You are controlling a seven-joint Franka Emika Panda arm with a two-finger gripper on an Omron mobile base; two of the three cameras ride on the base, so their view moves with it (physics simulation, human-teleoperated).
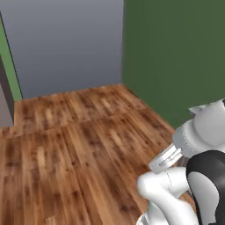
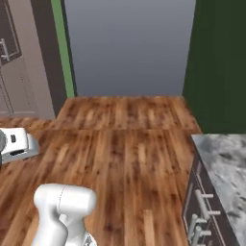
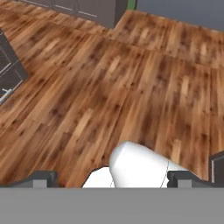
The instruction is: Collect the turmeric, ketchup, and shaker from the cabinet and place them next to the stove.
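The turmeric, ketchup, shaker and stove are out of view. In the hand view my gripper (image 3: 113,177) points down over bare wooden floor, its two dark fingertips (image 3: 43,177) standing far apart at the bottom corners with nothing between them. It is open and empty. The white arm (image 1: 176,184) is folded low at the lower right of the left base view. Its white hand (image 2: 17,141) pokes in at the left edge of the right base view.
Wooden floor (image 1: 79,145) runs to a grey wall (image 2: 129,43) and a dark green wall (image 1: 176,52). A grey marble counter (image 2: 226,163) with dark handled drawers (image 2: 204,204) stands at the right. Taupe cupboards (image 2: 26,72) stand at the left, and a dark unit (image 3: 8,70) shows in the hand view.
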